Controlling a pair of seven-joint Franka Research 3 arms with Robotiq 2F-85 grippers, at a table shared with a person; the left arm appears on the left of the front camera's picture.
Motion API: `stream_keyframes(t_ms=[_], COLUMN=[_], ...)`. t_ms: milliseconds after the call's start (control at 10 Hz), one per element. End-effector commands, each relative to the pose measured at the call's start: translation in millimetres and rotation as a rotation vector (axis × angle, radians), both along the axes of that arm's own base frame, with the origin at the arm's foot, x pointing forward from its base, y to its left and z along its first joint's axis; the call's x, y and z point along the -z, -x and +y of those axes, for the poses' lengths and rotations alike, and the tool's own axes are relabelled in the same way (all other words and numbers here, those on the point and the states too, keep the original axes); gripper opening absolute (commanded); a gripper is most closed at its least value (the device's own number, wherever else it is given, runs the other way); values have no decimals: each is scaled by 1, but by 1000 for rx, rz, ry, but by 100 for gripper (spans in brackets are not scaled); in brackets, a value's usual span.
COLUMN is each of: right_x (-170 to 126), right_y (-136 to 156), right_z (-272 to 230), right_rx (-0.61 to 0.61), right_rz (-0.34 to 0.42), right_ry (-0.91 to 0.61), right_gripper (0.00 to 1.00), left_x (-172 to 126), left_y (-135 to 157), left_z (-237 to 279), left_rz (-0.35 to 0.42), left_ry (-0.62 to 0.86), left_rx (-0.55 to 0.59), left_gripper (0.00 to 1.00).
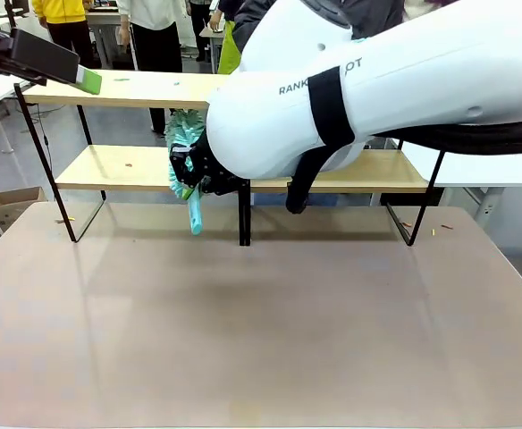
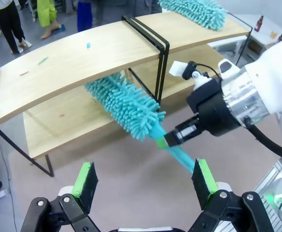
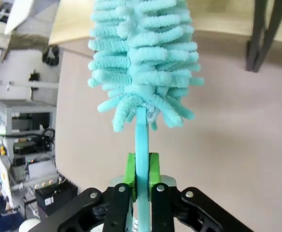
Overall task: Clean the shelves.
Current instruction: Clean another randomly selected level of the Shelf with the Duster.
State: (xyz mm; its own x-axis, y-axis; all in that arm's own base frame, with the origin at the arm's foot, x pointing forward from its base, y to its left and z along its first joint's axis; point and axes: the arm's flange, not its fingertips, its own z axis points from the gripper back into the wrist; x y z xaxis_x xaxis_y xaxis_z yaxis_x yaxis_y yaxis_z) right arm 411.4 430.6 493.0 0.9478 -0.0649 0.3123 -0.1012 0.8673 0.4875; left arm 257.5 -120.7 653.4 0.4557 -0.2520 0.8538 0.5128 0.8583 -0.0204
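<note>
Front: the right claw (image 1: 192, 179) holds a fluffy duster (image 1: 182, 134) between the boards of the shelves (image 1: 136, 89). Left wrist: the left claw (image 2: 145, 171) hangs open, empty. Right wrist: the right claw pinches the duster tight. Dusting seems underway; next, sweep along the lower board.

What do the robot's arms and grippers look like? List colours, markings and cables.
The right arm is a bulky white shell with grey lettering, a black band and a black cable behind. Both the right gripper and left gripper are black with bright green pads.
</note>
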Motion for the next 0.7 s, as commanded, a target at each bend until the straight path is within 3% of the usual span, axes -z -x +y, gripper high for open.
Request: stream_keyframes(t_ms=[0,300,600], right_x=[-3,2,9], right_y=[-22,-43,-59], right_z=[28,34,58], right_rx=[84,78,-81], right_rz=[34,73,176], right_ry=[29,22,7], right_gripper=[12,12,12], left_x=[-1,-1,-1], left_y=[1,1,1], left_z=[1,1,1], left_rz=[-3,-3,-3], left_ry=[3,3,3], left_rx=[0,0,0], left_gripper=[100,100,100])
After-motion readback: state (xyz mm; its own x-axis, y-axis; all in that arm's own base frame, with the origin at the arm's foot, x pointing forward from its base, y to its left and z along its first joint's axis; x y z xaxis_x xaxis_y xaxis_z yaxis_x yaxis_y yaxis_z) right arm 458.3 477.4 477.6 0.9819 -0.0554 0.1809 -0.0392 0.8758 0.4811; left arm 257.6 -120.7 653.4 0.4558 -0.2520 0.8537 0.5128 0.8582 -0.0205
